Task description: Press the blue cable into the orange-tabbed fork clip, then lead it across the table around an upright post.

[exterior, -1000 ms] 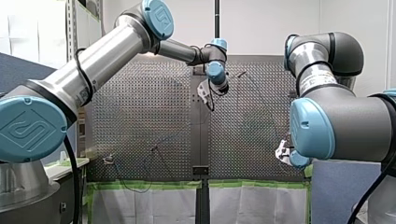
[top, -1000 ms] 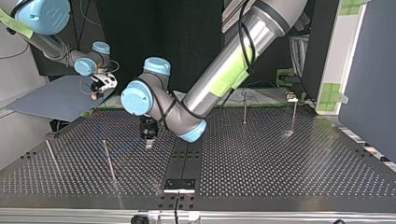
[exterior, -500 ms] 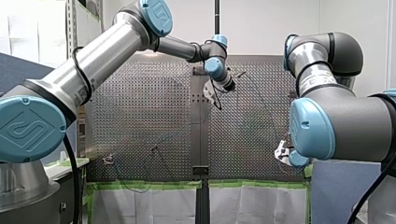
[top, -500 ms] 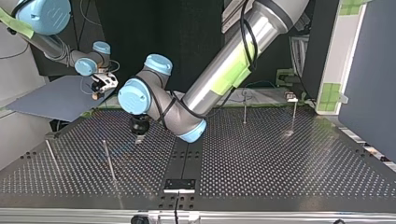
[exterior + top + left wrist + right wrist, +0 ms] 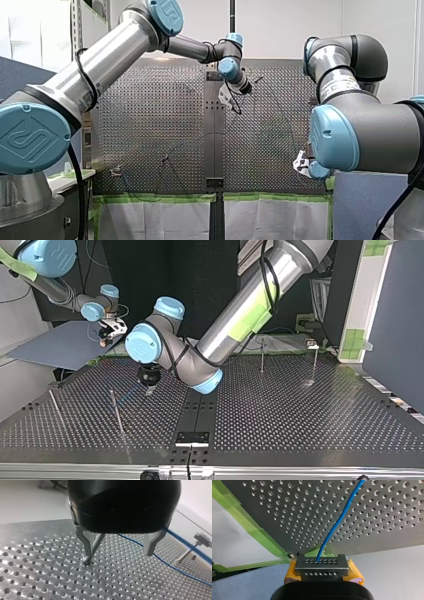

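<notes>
One tip: right hand [image 5: 321, 563] clamps the cable [image 5: 336, 522], so drop your spread left hand [image 5: 117, 554] astride it, missing the post [image 5: 98, 540].

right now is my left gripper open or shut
Open. The left gripper shows its two metal fingers wide apart, clamping nothing.

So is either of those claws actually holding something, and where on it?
My right gripper pinches the blue cable just past the edge of the table. My left gripper is open and holds nothing.
</notes>
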### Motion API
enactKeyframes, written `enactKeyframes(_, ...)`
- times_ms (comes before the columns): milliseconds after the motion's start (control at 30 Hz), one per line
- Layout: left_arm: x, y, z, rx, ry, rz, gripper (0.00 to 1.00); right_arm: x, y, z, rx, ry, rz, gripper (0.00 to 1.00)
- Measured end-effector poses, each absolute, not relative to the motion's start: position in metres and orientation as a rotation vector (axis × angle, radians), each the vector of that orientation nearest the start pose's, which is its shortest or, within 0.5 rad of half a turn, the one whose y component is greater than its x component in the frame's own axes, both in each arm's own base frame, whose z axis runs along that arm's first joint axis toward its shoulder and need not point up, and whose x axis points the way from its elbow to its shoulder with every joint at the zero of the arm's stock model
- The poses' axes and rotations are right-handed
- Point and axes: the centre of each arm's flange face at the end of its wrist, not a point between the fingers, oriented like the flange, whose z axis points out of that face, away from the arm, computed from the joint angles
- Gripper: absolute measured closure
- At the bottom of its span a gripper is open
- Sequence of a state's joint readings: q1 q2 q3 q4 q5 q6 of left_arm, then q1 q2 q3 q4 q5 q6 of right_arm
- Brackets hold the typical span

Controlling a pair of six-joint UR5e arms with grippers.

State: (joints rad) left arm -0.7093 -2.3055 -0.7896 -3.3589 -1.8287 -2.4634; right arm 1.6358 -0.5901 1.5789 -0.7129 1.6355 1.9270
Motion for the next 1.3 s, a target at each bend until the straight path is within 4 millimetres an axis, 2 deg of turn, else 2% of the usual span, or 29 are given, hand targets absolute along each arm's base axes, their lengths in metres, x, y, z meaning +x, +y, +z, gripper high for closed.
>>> enactKeyframes(367,0.49,-0.582,0.39,-0.436,1.798,-1.053,0.0,0.168,-0.628,-0.052,1.196,-1.686,1.272,1.0)
enactKeyframes(633,0.478,-0.589,0.395,-0.433,1.806,-1.076,0.0,0.168,-0.627,-0.052,1.198,-1.689,1.269,1.0)
enactKeyframes(1033,0.455,-0.586,0.427,-0.405,1.787,-1.054,0.0,0.169,-0.626,-0.052,1.204,-1.693,1.266,1.0)
enactKeyframes(1300,0.426,-0.591,0.444,-0.329,1.811,-1.011,0.0,0.17,-0.625,-0.053,1.209,-1.693,1.262,1.0)
